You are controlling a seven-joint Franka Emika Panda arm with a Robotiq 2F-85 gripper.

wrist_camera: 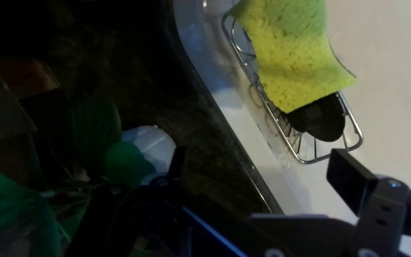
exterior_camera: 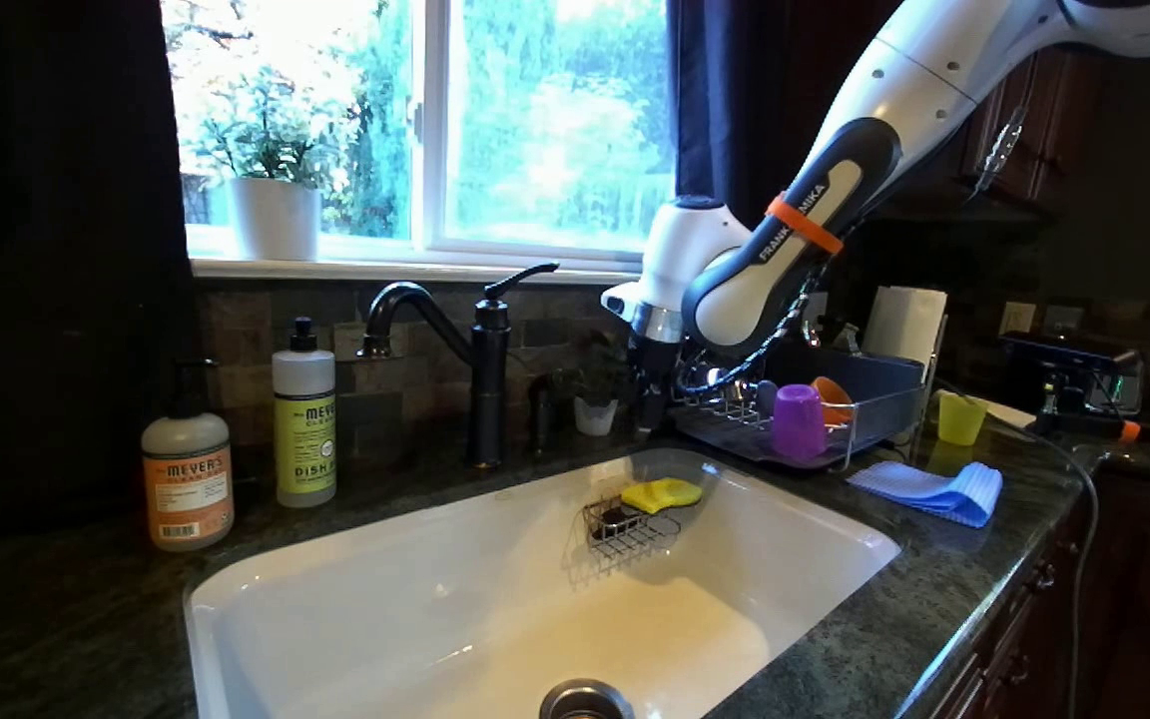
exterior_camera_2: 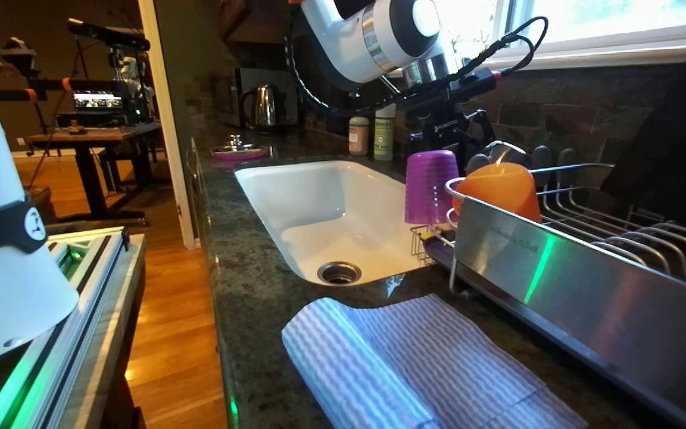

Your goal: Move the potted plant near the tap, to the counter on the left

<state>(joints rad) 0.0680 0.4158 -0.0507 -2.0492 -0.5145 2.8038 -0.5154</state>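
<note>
The potted plant, with dark green leaves in a small white pot, stands on the counter behind the sink, right of the tap in an exterior view. In the wrist view its white pot and leaves lie at the left. My gripper points down just right of the pot. In the wrist view the gripper is open, with nothing between its fingers. One finger overlaps the pot's edge; I cannot tell whether they touch. The pot is outside the jaws. The dark stone counter extends left of the sink.
A dish rack with a purple cup and orange cup stands beside the gripper. A yellow sponge rests in a wire caddy in the white sink. Soap bottles stand left of the tap.
</note>
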